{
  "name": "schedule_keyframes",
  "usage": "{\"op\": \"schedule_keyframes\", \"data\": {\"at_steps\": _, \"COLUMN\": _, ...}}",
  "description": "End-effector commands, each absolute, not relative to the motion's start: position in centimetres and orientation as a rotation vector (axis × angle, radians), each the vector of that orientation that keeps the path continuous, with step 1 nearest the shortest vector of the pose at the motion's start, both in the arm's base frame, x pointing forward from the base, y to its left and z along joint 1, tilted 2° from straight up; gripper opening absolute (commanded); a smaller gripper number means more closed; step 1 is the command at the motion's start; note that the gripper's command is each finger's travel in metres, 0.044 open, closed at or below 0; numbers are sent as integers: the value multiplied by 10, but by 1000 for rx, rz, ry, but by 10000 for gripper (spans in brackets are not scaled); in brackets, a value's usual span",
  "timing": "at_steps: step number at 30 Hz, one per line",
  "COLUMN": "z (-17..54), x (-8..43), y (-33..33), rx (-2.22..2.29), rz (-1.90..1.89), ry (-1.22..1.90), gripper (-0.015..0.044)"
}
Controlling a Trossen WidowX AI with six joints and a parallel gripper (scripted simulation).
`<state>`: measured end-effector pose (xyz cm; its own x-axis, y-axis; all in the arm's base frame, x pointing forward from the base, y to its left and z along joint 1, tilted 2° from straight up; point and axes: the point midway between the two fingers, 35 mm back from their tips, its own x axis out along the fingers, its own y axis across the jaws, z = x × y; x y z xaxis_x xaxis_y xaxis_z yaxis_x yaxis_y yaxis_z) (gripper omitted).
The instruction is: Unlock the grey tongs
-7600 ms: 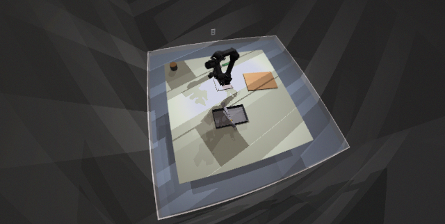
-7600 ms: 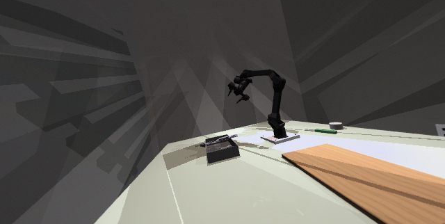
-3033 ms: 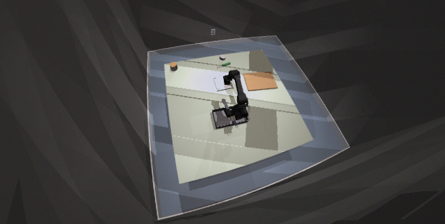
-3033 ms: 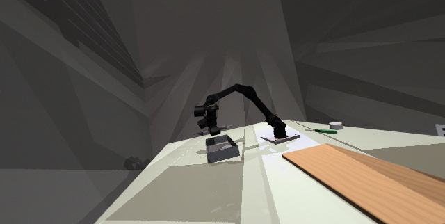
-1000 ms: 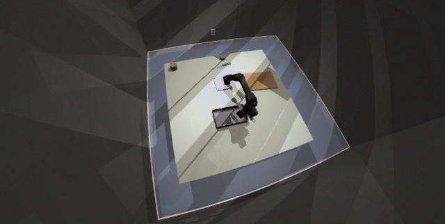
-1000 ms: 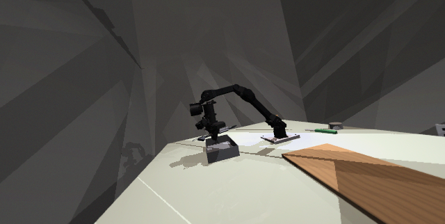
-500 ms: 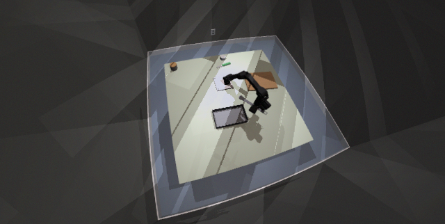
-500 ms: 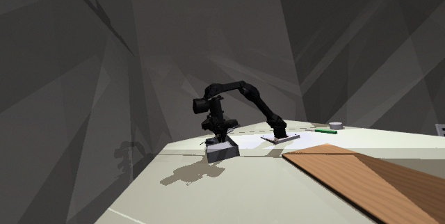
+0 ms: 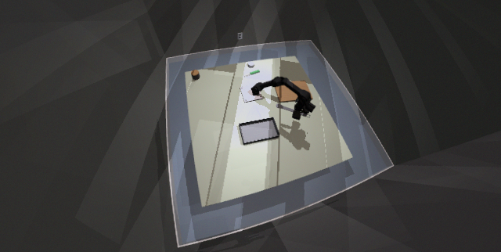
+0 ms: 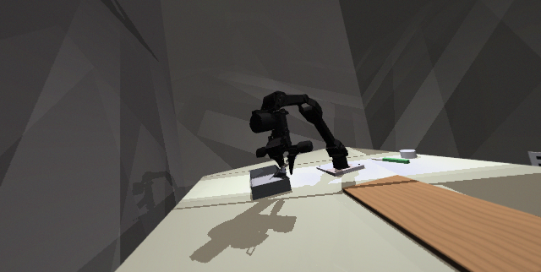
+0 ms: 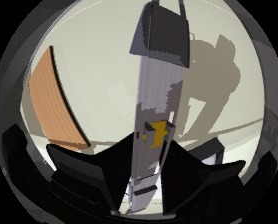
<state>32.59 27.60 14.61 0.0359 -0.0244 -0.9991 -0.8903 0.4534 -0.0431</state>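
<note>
My gripper (image 10: 286, 170) (image 11: 150, 134) is shut on the grey tongs (image 9: 285, 108) (image 11: 160, 75), with a finger on each side of them. The tongs are held above the table, between the tin and the board in the top view. In the wrist view a yellow piece (image 11: 159, 135) shows on them near the fingers, and a dark part is at their upper end. Their arms look close together. The roasting tin (image 9: 261, 141) (image 10: 271, 189) (image 11: 210, 151) stands on the table, with no tongs across it. The wooden board (image 9: 289, 96) (image 10: 423, 204) (image 11: 52, 110) lies flat.
A green-handled tool (image 9: 254, 72) (image 10: 396, 160) and a small white round container (image 9: 250, 65) (image 10: 407, 154) are behind the arm's base. A dark pot with an orange top (image 9: 195, 74) stands at the far left corner in the top view.
</note>
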Motion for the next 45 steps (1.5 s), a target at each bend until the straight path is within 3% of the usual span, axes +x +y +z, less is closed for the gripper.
{"op": "schedule_keyframes", "data": {"at_steps": 1, "z": 150, "x": 307, "y": 298, "rx": -937, "rz": 884, "ry": 1346, "gripper": -150}}
{"op": "schedule_keyframes", "data": {"at_steps": 11, "z": 150, "x": 288, "y": 316, "rx": -987, "rz": 936, "ry": 1323, "gripper": -150}}
{"op": "schedule_keyframes", "data": {"at_steps": 45, "z": 144, "x": 64, "y": 416, "rx": -1445, "rz": 1418, "ry": 1036, "gripper": -150}}
